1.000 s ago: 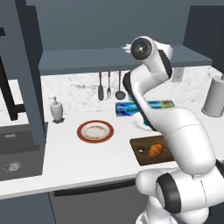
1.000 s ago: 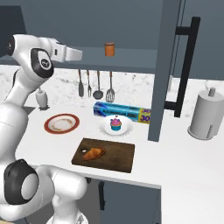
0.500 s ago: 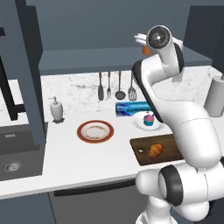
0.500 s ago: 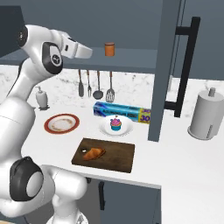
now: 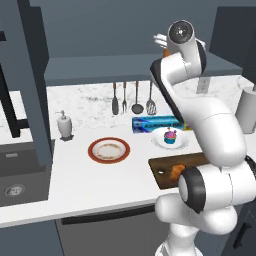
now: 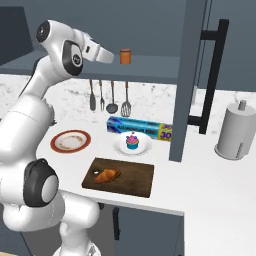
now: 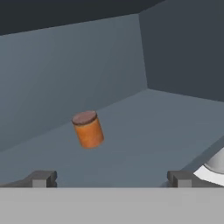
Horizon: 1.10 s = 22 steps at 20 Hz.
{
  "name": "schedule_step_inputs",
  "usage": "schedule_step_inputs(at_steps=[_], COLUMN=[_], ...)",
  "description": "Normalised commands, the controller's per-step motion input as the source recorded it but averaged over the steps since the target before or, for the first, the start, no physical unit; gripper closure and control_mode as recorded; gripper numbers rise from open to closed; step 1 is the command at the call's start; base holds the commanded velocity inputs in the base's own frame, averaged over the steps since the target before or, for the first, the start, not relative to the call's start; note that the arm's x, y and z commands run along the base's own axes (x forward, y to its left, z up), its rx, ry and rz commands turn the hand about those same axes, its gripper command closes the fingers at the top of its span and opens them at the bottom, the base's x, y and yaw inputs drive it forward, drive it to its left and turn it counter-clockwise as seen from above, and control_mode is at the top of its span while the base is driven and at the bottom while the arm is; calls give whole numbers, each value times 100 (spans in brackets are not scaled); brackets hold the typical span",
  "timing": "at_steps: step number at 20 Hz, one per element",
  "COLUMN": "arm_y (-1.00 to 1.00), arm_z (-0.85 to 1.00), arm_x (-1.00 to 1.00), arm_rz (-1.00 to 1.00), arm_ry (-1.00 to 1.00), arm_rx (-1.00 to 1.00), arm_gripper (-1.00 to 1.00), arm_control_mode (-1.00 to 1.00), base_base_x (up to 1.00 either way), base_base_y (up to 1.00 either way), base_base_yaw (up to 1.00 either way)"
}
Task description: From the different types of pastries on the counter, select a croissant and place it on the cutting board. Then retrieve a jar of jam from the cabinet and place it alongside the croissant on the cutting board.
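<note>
Nearest the counter's [image 6: 210, 185] front edge, the croissant [image 6: 106, 175] already lay on the left part of the cutting board [image 6: 132, 181], so I judged the first half done; the cupcake [image 6: 132, 142] sat on its plate just behind. Farther back and higher, the jar of jam [image 6: 125, 56] stood upright on the cabinet [image 6: 150, 67] ledge, not yet taken. The gripper [image 6: 111, 58] hung just left of it, fingers [image 7: 40, 178] spread wide and empty, leaving the grasp and the carry down to the board.

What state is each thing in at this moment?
Tool: open, empty, short of the jar.
Jar of jam: upright on the cabinet shelf, lid on.
Croissant: lying on the cutting board.
Cupcake: upright on a white plate.
Red-rimmed plate: empty.
Cabinet door: open.
</note>
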Motion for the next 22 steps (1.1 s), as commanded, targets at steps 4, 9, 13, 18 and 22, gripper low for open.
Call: schedule_step_inputs(at_steps=[4,9,13,18,22], arm_y=[-12,-14,-16,0,1], arm_z=[0,-5,-16,-15,0], arm_x=[4,6,30,48,27], arm_rz=[0,0,0,0,0], arm_ry=[0,0,0,2,3], arm_rx=[2,3,2,1,3], arm_gripper=[-100,-100,-100,-100,-100], arm_control_mode=[-100,-100,-100,-100,-100], base_base_x=[0,0,0,0,0], base_base_y=[0,0,0,0,0], base_base_yaw=[0,0,0,0,0])
